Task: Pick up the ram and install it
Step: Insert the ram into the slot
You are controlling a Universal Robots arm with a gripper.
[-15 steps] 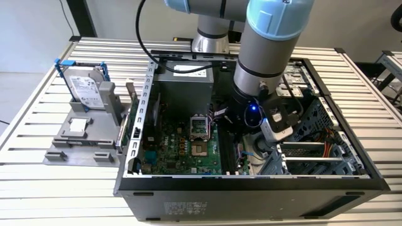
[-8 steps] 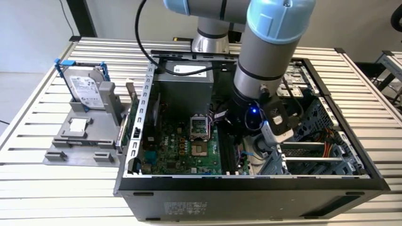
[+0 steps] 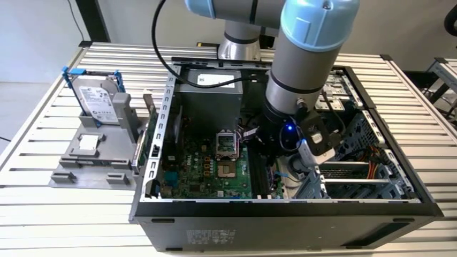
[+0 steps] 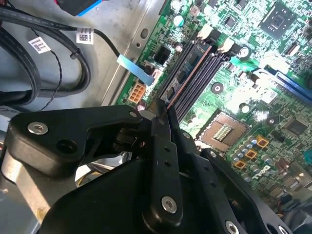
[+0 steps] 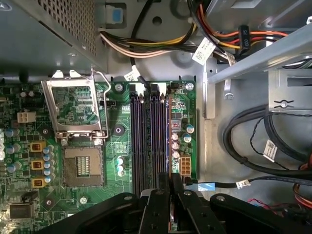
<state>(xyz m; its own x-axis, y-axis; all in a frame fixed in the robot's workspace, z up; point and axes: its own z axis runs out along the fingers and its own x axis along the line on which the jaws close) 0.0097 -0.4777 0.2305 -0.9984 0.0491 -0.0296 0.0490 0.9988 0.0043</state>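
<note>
**Overview.** Shows the arm (image 3: 307,53) reaching down into the open computer case (image 3: 286,214) lying on the slatted surface (image 3: 43,214), with the hard drive (image 3: 96,101) in its blue frame well apart at the exterior view's left.

**Grasp.** Shows, in both wrist views, the claw (image 4: 165,114) (image 5: 170,187) pressed together on the ram (image 4: 189,66) (image 5: 168,131), pinching one end of the thin board edge-on. Puts the ram along the outermost of the memory slots (image 5: 146,136), just beside the tan-orange connector (image 5: 185,165), with the processor socket (image 5: 83,165) on the slots' other side. Cannot tell whether fully seated or resting just above the slot.

**Judged risks.**
- Risks tipping the board by pressing from one end only, seating that end and leaving the far end high.
- Risks blocked entry and a strained motherboard (image 5: 122,141) through a notch out of line with the slot key, or end clips not thrown back.
- Risks driving the contacts onto the slot wall through a slight skew.
- May also snag the thin black cable (image 5: 224,184) with the blue tag, running just beside the claw.

**Writing.** Includes white tags (image 5: 204,49) with barcode print on the wiring, a white label on the power supply (image 3: 214,80), another on the hard drive, and fine white print on the motherboard; none read off here.
</note>
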